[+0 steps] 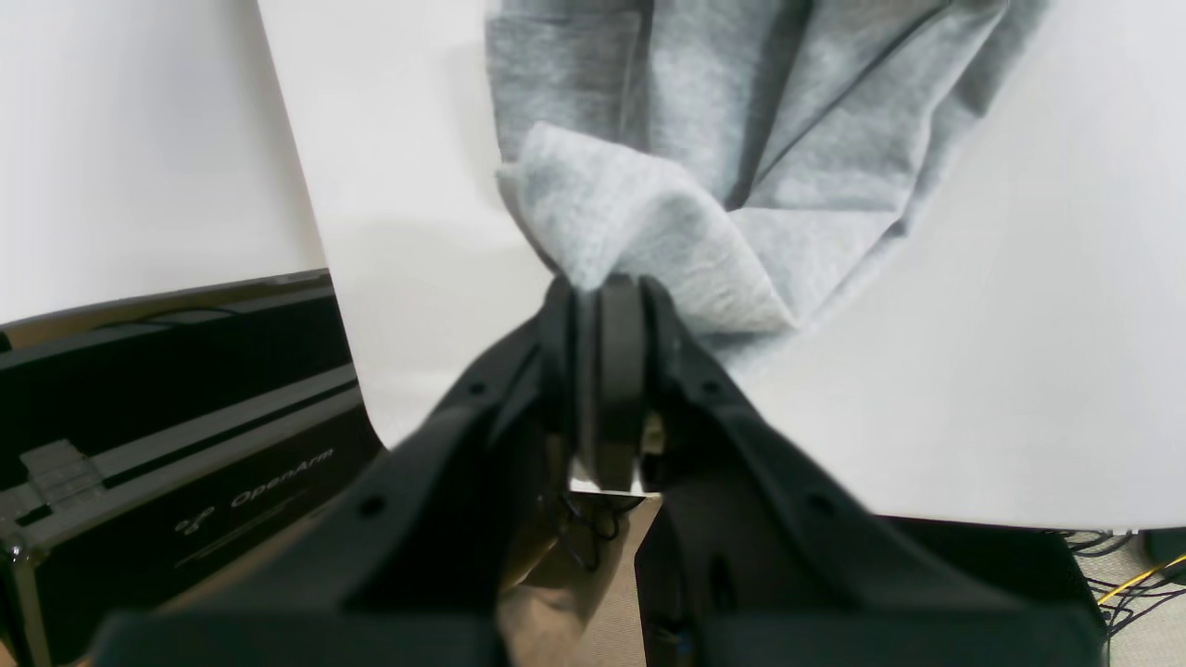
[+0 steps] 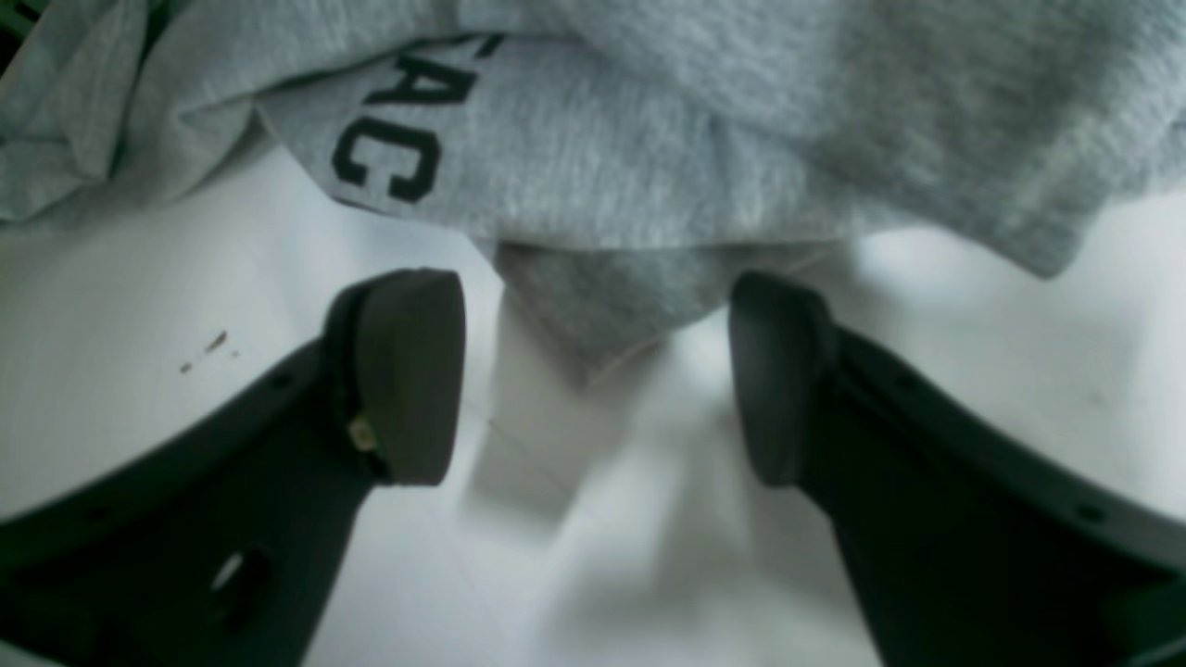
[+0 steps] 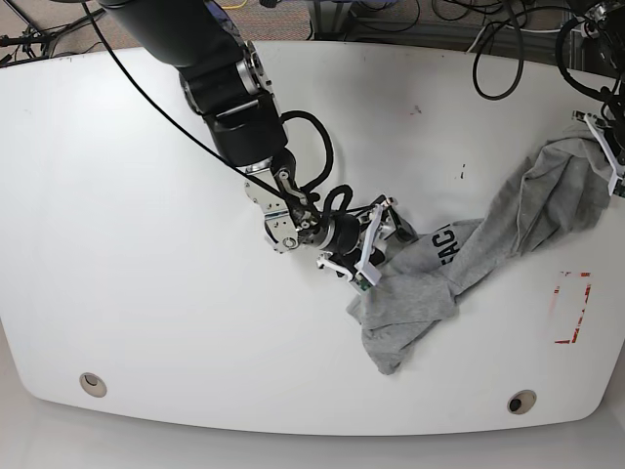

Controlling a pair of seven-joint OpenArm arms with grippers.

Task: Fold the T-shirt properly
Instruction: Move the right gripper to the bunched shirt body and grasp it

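From the left wrist camera, the left gripper [image 1: 607, 296] is showing its jaws pressed together on a bunched corner of the T-shirt [image 1: 732, 139], with grey cloth fanning up and away from the pinch in deep folds. The rest of the fabric is lying on the white table [image 1: 973, 371], whose curved edge is running down the left of the picture. Beyond that edge a black case [image 1: 176, 417] lettered "OpenArm" is sitting on the floor, and loose cables [image 1: 1130, 579] are lying at lower right. Over at the right wrist camera, the right gripper [image 2: 593, 380] is standing wide, both dark pads apart and nothing between them but a tip of the cloth and bare table [image 2: 139, 306]. A rounded fold of the T-shirt [image 2: 649, 167] is lying just ahead of the gap, its lowest tip reaching in between the fingertips without touching either. Black letters "AC" are showing on the cloth at upper left. A small brown mark [image 2: 215, 343] is sitting on the table near the left pad. Seen from the base camera, the T-shirt [image 3: 469, 259] is stretching as a rumpled band from mid-table up to the right edge, where the left gripper [image 3: 598, 132] is gripping its far end. The right gripper [image 3: 374, 252] is hovering at the near end, beside the crumpled heap, jaws spread. A red outline [image 3: 572, 307] is marking the table [image 3: 146, 244] at right.
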